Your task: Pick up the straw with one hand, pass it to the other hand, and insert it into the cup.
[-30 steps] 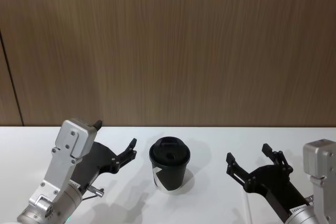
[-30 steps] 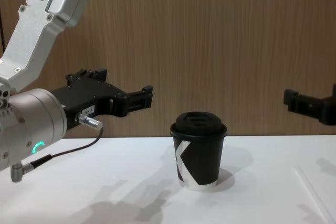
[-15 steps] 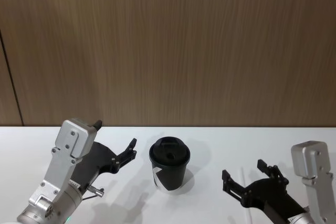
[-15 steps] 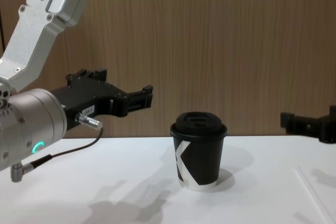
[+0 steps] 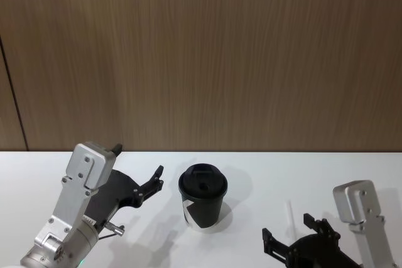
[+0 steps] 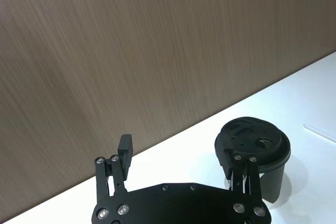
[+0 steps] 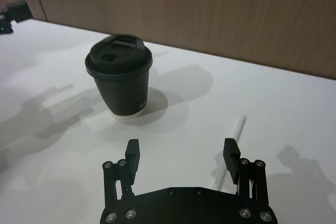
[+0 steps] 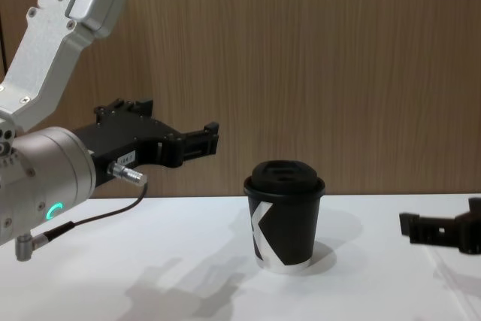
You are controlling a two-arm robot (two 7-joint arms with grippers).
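Above a white table [image 5: 251, 171], wood-panelled wall [image 5: 201, 54] behind, left gripper [image 6: 176, 150] and right gripper [image 7: 181, 148] gape empty; straw [image 7: 234, 139] lies right of cup [image 5: 202, 198].

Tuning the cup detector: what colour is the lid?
Black, same as the cup; the lid shows best in the right wrist view.

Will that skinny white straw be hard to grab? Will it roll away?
Probably light, since the straw is long and thin. It lies flat against the table, so the right tool may struggle to pinch it. It looks round, so it could roll if nudged.
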